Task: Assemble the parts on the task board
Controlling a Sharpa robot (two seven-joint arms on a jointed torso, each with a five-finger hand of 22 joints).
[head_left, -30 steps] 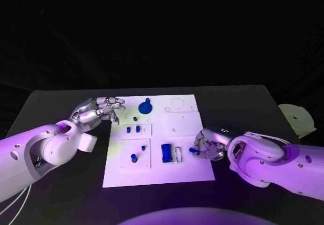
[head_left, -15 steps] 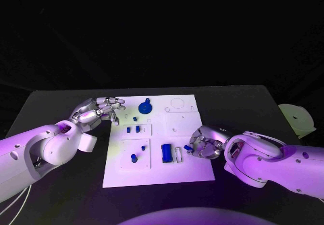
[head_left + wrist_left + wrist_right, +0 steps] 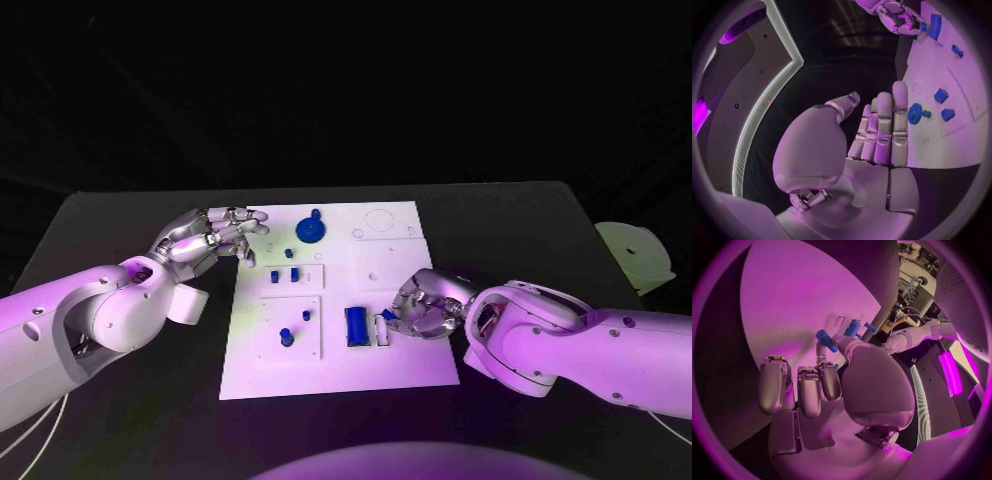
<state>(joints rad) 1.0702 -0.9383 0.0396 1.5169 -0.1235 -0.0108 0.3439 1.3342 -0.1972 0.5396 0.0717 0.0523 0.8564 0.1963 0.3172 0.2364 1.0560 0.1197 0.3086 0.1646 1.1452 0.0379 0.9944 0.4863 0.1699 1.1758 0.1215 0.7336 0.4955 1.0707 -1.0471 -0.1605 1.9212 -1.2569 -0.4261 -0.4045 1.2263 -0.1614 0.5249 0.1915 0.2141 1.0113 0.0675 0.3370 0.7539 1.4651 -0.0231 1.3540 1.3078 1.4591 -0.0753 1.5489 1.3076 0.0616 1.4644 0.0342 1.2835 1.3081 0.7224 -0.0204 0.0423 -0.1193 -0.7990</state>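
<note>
The white task board (image 3: 408,370) lies mid-table. On it are a round blue disc (image 3: 312,230), two small blue blocks (image 3: 284,274), three small blue pegs (image 3: 287,337) and a long blue block (image 3: 355,326) beside a narrow white slot (image 3: 382,331). My right hand (image 3: 428,305) is over the board's right half and pinches a small blue part (image 3: 389,315) just above that slot. The right wrist view has this part (image 3: 825,339) at the fingertips. My left hand (image 3: 214,235) hovers at the board's upper left edge, fingers partly curled, holding nothing, near the disc (image 3: 915,113).
A pale round object (image 3: 636,255) sits at the table's right edge. Black table (image 3: 130,400) surrounds the board. The board's upper right has printed circles and small holes (image 3: 379,220).
My right hand has moved slightly left with the small blue part, closer to the slot. The left hand has stayed still.
</note>
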